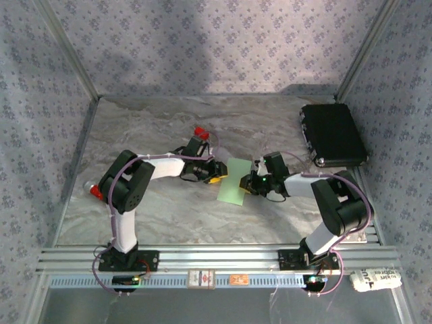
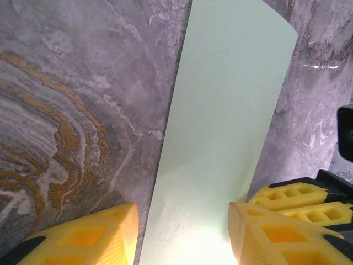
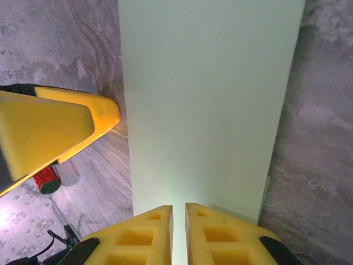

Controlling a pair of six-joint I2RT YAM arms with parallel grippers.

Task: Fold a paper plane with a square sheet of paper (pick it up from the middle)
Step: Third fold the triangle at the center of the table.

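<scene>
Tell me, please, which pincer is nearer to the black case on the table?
Right. The right pincer sits left of the black case, at the right edge of the green paper; the left pincer is farther left, across the paper.

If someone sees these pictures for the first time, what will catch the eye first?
First the pale-green square sheet of paper, in the middle of the marble table. The right gripper is shut on its edge; the left gripper stands open, the sheet between its fingers. A black case lies at the far right.
</scene>
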